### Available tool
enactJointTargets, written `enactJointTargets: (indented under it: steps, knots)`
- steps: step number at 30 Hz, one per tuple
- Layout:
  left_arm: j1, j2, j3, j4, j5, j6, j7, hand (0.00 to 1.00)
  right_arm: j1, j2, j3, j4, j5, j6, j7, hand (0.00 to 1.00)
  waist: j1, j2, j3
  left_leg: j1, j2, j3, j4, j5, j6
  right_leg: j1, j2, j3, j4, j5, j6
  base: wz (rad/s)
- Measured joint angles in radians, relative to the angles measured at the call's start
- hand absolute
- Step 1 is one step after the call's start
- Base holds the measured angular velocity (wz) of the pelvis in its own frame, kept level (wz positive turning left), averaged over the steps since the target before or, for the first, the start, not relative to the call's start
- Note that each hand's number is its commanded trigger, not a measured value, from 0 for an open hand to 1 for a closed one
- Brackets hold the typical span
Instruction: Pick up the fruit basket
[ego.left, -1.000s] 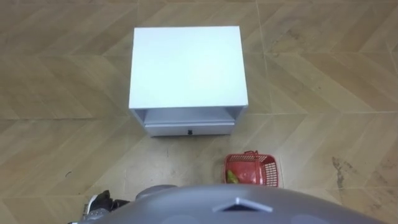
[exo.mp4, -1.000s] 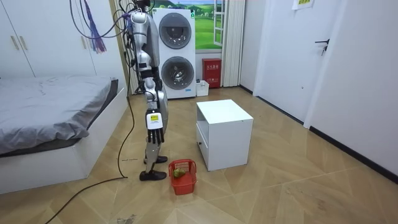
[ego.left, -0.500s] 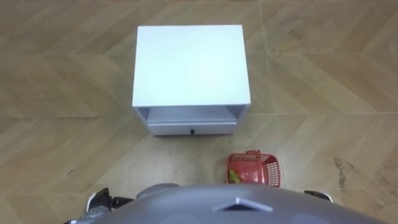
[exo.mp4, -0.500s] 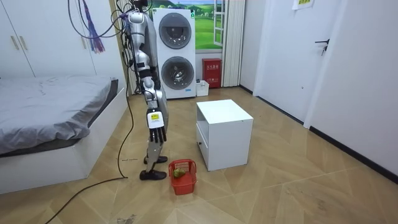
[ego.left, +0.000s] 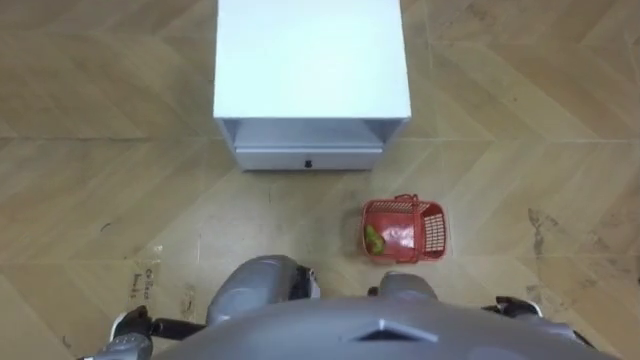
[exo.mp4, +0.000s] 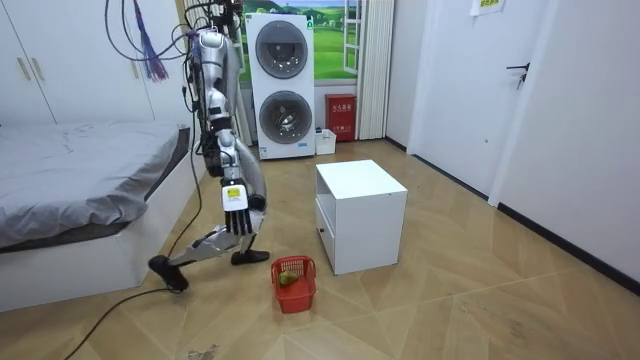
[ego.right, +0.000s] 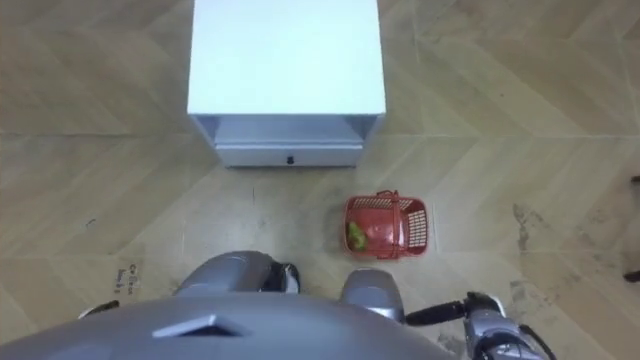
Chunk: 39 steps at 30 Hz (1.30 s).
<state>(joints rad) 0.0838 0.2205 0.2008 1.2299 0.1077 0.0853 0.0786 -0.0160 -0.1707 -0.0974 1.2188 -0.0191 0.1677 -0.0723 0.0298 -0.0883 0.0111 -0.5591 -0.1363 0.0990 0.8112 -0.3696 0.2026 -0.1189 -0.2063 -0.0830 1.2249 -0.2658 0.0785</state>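
Observation:
The red plastic fruit basket (ego.left: 403, 230) stands on the wood floor, just right of the white cabinet's front, with a green fruit (ego.left: 374, 240) inside; the room view shows the basket (exo.mp4: 293, 283) too. I stand behind it, knees bending, one leg stretched back. My right hand (exo.mp4: 237, 215) hangs beside my thigh, fingers straight and empty, well above and behind the basket; in the right eye view the right hand (ego.right: 490, 328) sits at the lower right. My left hand (ego.left: 125, 328) shows at the lower left edge, far from the basket.
A white cabinet (ego.left: 310, 60) with a low drawer stands right ahead of me. A bed (exo.mp4: 80, 200) lies behind me, and stacked washing machines (exo.mp4: 285, 85) stand against the far wall. Bare floor surrounds the basket on its right.
I have bent my knees and set one leg back, so my torso is lower and my knees now show in the eye views. The basket has stayed in place.

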Motion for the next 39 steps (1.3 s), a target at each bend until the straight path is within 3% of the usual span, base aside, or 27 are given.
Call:
enactJointTargets:
  steps: [1,5,6,7,9,10,13,16,19,23,26,29,32,33,39]
  knots:
    - [-0.029,0.011,-0.016,0.012,-0.013,-0.002,0.006,0.0,-0.027,-0.001,0.018,-0.001,0.037,-0.01,-0.001,0.0,0.007,-0.006,-0.0026,-0.082,-0.001,0.001,0.087,-0.027,-0.006,0.002,0.001,0.001,0.009,0.001,0.003,0.1]
    - [-0.13,0.038,-0.053,0.068,-0.049,-0.012,0.043,0.0,-0.084,0.001,0.063,0.025,0.069,-0.049,-0.001,0.0,0.012,-0.031,-0.0001,-0.303,-0.014,0.021,0.365,-0.09,-0.005,-0.028,0.006,0.008,0.075,-0.024,0.023,0.26]
    - [-0.15,0.043,-0.064,0.075,-0.077,-0.022,0.053,0.0,-0.093,0.0,0.067,0.026,0.069,-0.061,-0.001,0.0,0.013,-0.041,0.0022,-0.365,-0.017,0.037,0.451,-0.108,-0.004,-0.058,-0.005,0.018,0.173,-0.099,0.029,0.23]
    - [-0.159,0.043,-0.07,0.083,-0.083,-0.027,0.057,0.0,-0.1,-0.001,0.066,0.028,0.066,-0.066,-0.001,0.0,0.01,-0.041,0.0034,-0.395,-0.018,0.039,0.494,-0.117,-0.004,-0.072,-0.006,0.019,0.221,-0.132,0.032,0.25]
    - [-0.177,0.045,-0.119,0.089,-0.131,-0.04,0.071,0.0,-0.109,0.0,0.067,0.049,0.065,-0.068,-0.002,0.0,0.006,-0.04,0.0091,-0.489,-0.017,0.047,0.634,-0.139,-0.013,-0.123,-0.007,0.022,0.398,-0.215,0.009,0.2]
    - [-0.182,0.045,-0.139,0.092,-0.149,-0.043,0.074,0.0,-0.111,0.0,0.067,0.05,0.067,-0.069,-0.006,0.0,0.006,-0.039,0.0137,-0.526,-0.017,0.053,0.683,-0.144,-0.018,-0.15,-0.009,0.028,0.474,-0.227,-0.006,0.13]
    - [-0.216,0.044,-0.194,0.133,-0.205,-0.067,0.105,0.0,-0.134,-0.008,0.066,0.05,0.104,-0.09,-0.026,0.0,-0.007,-0.042,0.0202,-0.617,-0.02,0.082,0.774,-0.147,-0.025,-0.229,-0.029,0.051,0.652,-0.24,-0.011,0.12]
    - [-0.212,0.044,-0.237,0.144,-0.229,-0.114,0.13,0.0,-0.139,-0.017,0.066,0.043,0.123,-0.121,-0.055,0.0,-0.033,-0.044,0.0295,-0.661,-0.035,0.125,0.835,-0.147,-0.03,-0.247,-0.059,0.063,0.775,-0.251,-0.019,0.3]
    - [-0.195,0.045,-0.243,0.144,-0.234,-0.139,0.15,0.0,-0.137,-0.017,0.066,0.015,0.123,-0.124,-0.066,0.0,-0.058,-0.05,0.031,-0.681,-0.035,0.147,0.858,-0.15,-0.054,-0.247,-0.072,0.072,0.825,-0.264,-0.024,0.29]
    - [-0.167,0.045,-0.247,0.145,-0.235,-0.14,0.155,0.0,-0.137,-0.017,0.066,-0.096,0.124,-0.124,-0.12,0.0,-0.079,-0.062,0.0247,-0.689,-0.036,0.152,0.865,-0.15,-0.056,-0.241,-0.075,0.08,0.85,-0.3,-0.026,0.02]
    - [-0.131,0.047,-0.257,0.143,-0.235,-0.16,0.159,0.0,-0.131,-0.016,0.066,-0.195,0.125,-0.126,-0.16,0.0,-0.085,-0.077,0.0158,-0.666,-0.035,0.15,0.886,-0.15,-0.055,-0.191,-0.086,0.064,0.849,-0.335,-0.033,-0.07]
    - [-0.105,0.047,-0.263,0.139,-0.234,-0.16,0.164,0.0,-0.132,-0.019,0.063,-0.304,0.097,-0.137,-0.191,0.0,-0.107,-0.089,0.0091,-0.667,-0.034,0.144,0.924,-0.162,-0.039,-0.145,-0.087,0.039,0.855,-0.376,-0.041,0.07]
    - [-0.075,0.046,-0.275,0.112,-0.234,-0.158,0.164,0.0,-0.135,-0.029,0.063,-0.4,0.061,-0.165,-0.215,0.0,-0.119,-0.097,0.0072,-0.678,-0.033,0.156,0.978,-0.197,-0.054,-0.104,-0.088,0.038,0.883,-0.424,-0.056,0.04]
    - [-0.061,0.034,-0.278,0.093,-0.234,-0.156,0.163,0.0,-0.138,-0.043,0.063,-0.429,0.06,-0.175,-0.217,0.0,-0.118,-0.074,0.0092,-0.688,-0.026,0.143,1.0,-0.207,-0.06,-0.094,-0.072,0.035,0.889,-0.429,-0.056,-0.06]
    - [-0.044,0.035,-0.297,0.088,-0.234,-0.156,0.129,0.0,-0.143,-0.046,0.076,-0.476,0.061,-0.197,-0.216,0.0,-0.107,-0.073,0.0097,-0.676,-0.03,0.144,0.981,-0.216,-0.085,-0.097,-0.076,0.045,0.88,-0.431,-0.056,-0.03]
